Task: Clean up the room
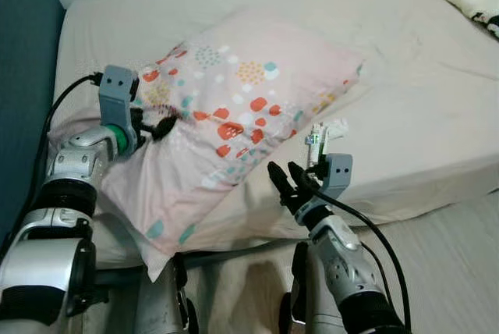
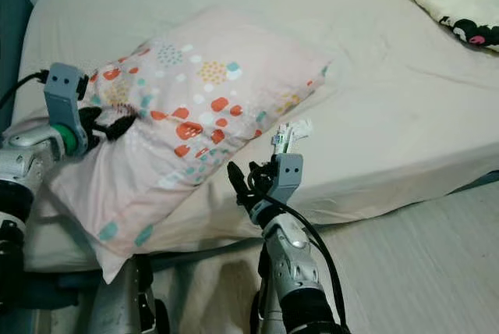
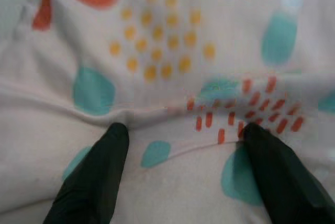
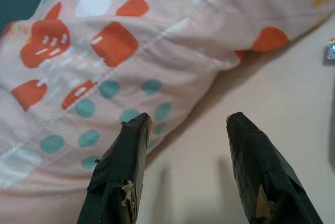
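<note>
While the left gripper [image 1: 160,126] presses spread fingers into the patterned pillow [image 1: 234,115], the right gripper [image 4: 183,177] hovers open beside its edge — above the bed sheet [image 1: 405,76].

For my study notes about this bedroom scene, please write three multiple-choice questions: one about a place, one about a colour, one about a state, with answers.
1. Where does the pink patterned pillow lie?
A. on the cream mattress
B. on the floor
C. on a chair

2. What colour are the gripper fingers?
A. white
B. black
C. red

3. How is the right gripper?
A. shut on the pillow
B. open, beside the pillow's edge
C. holding a cup

Answers: 1 A, the pillow rests on the sheet; 2 B, both wrist views show black fingers; 3 B, its fingers stand apart with nothing between.
</note>
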`<state>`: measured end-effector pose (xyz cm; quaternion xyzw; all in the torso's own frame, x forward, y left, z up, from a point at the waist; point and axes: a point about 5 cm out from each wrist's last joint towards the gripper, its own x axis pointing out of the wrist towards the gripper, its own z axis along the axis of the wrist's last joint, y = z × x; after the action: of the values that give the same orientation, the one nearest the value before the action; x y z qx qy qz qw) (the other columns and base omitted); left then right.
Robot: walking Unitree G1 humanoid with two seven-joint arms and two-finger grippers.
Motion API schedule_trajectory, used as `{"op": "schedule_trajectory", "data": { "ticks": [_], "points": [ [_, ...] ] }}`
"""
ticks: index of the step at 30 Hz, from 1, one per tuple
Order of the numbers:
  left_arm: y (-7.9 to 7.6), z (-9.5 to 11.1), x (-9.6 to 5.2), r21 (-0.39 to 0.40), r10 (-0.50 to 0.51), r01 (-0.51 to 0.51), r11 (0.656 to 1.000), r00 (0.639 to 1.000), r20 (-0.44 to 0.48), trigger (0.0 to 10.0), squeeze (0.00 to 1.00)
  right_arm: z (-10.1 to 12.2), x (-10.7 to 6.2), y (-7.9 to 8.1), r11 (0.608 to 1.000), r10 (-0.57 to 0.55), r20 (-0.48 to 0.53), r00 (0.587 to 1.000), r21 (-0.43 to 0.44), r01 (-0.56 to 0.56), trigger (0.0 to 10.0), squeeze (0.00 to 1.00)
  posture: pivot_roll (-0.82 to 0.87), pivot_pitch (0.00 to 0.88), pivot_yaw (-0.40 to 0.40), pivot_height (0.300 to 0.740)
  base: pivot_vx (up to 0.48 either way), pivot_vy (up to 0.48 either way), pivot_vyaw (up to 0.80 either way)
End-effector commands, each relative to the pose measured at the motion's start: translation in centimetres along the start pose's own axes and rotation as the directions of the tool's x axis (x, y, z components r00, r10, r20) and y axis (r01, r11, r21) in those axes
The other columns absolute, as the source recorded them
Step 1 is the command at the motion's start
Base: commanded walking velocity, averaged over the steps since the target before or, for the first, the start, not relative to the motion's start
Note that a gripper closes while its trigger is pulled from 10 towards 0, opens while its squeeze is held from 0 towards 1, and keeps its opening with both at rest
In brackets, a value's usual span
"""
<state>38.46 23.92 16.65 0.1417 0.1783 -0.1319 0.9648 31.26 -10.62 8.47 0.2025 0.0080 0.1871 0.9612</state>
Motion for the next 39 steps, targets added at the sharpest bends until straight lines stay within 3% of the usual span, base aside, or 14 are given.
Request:
{"op": "schedule_trajectory", "data": {
  "ticks": [1,4,5,7,8,9,10,18,27,33,34,35,36,39],
  "points": [
    [-1.6,-6.3,-0.1,0.124,-0.047,0.082,0.989,0.965,-0.258,10.0,0.0,-0.6,-0.7,-0.5,0.999,-0.027,-0.02,0.999,0.02,0.028,10.0,0.0,0.06,0.149,0.04,0.56,0.0,0.0,0.0],
    [-4.4,-9.4,-0.1,0.139,-0.177,0.24,0.961,0.916,-0.359,10.0,0.0,-0.5,-0.8,-0.7,0.999,-0.034,-0.022,0.999,0.021,0.034,10.0,0.0,0.05,0.145,0.04,0.56,0.0,0.0,0.0],
    [-4.4,-9.4,-0.1,0.139,-0.177,0.24,0.961,0.916,-0.359,10.0,0.0,-0.5,-0.8,-0.7,0.999,-0.034,-0.022,0.999,0.021,0.034,10.0,0.0,0.05,0.145,0.04,0.56,0.0,0.0,0.0],
    [-6.9,-9.8,0.1,0.139,-0.276,0.343,0.929,0.892,-0.358,5.8,0.0,-0.4,-0.9,-0.9,0.999,-0.038,-0.02,0.999,0.018,0.039,10.0,0.0,0.04,0.144,0.038,0.56,0.0,0.0,0.0],
    [-7.6,-9.6,0.3,0.142,-0.295,0.358,0.923,0.894,-0.339,1.2,0.0,-0.4,-0.9,-0.9,0.999,-0.04,-0.019,0.999,0.017,0.041,10.0,0.0,0.04,0.14,0.036,0.56,0.0,0.0,0.0],
    [-7.6,-9.6,0.3,0.142,-0.295,0.358,0.923,0.894,-0.339,1.2,0.0,-0.4,-0.9,-0.9,0.999,-0.04,-0.019,0.999,0.017,0.041,10.0,0.0,0.04,0.14,0.036,0.56,0.0,0.0,0.0],
    [-8.1,-8.9,0.6,0.14,-0.294,0.347,0.927,0.907,-0.301,0.0,0.0,-0.3,-0.9,-1.0,0.999,-0.043,-0.018,0.999,0.016,0.043,10.0,0.0,0.05,0.138,0.035,0.56,0.0,0.0,0.0],
    [-8.3,-6.7,1.4,0.142,-0.248,0.277,0.95,0.95,-0.19,0.0,0.0,-0.2,-0.7,-1.0,0.999,-0.047,-0.015,0.999,0.014,0.048,10.0,0.0,0.05,0.128,0.04,0.56,0.0,0.0,0.0],
    [-8.2,-7.8,0.7,0.152,-0.225,0.259,0.954,0.951,-0.211,0.0,0.0,-0.3,-0.8,-1.2,0.997,-0.069,-0.009,0.998,0.018,0.069,10.0,0.0,0.05,0.132,0.045,0.56,0.0,0.0,0.0],
    [-8.0,-7.6,0.8,0.242,-0.172,0.213,0.947,0.968,-0.181,0.0,0.0,-0.2,-0.9,-1.5,0.996,-0.084,-0.009,0.996,0.013,0.084,10.0,0.0,0.05,0.136,0.046,0.56,0.0,0.0,0.0],
    [-8.0,-7.2,0.9,0.237,-0.163,0.198,0.951,0.974,-0.159,8.2,0.0,-0.2,-0.9,-1.5,0.996,-0.087,-0.008,0.996,0.012,0.087,10.0,0.0,0.05,0.137,0.046,0.56,0.0,0.0,0.0],
    [-8.0,-6.9,1.0,0.242,-0.151,0.184,0.953,0.978,-0.147,8.2,0.0,-0.2,-0.9,-1.6,0.996,-0.089,-0.007,0.996,0.011,0.089,10.0,0.0,0.05,0.137,0.046,0.56,0.0,0.0,0.0],
    [-7.8,-6.1,1.1,0.243,-0.121,0.144,0.959,0.987,-0.111,10.0,0.0,-0.2,-0.9,-1.6,0.996,-0.091,-0.004,0.996,0.009,0.091,10.0,0.0,0.05,0.138,0.047,0.56,0.0,0.0,0.0],
    [-7.6,-5.6,1.2,0.244,-0.098,0.116,0.963,0.992,-0.085,10.0,0.0,-0.2,-0.9,-1.6,0.996,-0.093,-0.002,0.996,0.007,0.093,10.0,0.0,0.05,0.138,0.047,0.56,0.0,0.0,0.0]
  ]
}}
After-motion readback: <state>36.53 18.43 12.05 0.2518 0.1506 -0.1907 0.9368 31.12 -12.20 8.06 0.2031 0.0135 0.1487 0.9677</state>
